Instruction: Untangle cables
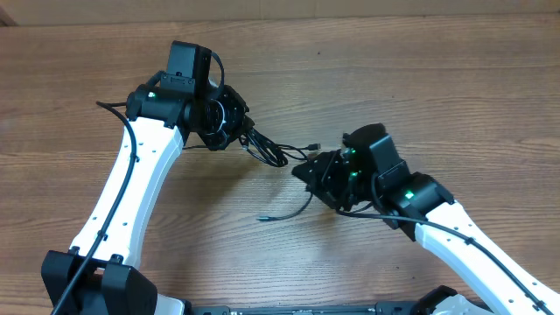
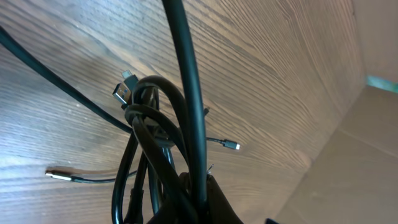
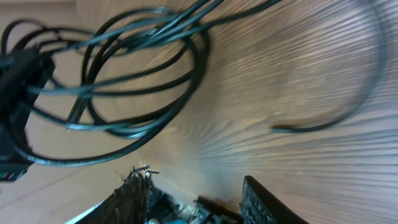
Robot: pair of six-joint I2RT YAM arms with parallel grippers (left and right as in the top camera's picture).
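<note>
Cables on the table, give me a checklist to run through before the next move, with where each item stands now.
1. Hold on the bunch: ok, the left gripper is shut on the cables.
2. Other gripper free: ok, the right gripper is open with nothing between its fingers.
3. Knot loosened: not ok, the cords loop tightly around each other beside the big plug.
4. End to pull: ok, one loose end hangs above the table, apart from the bunch.
5. Which cord that end belongs to: cannot tell.
6. Right wrist view sharp: not ok, blurred.
</note>
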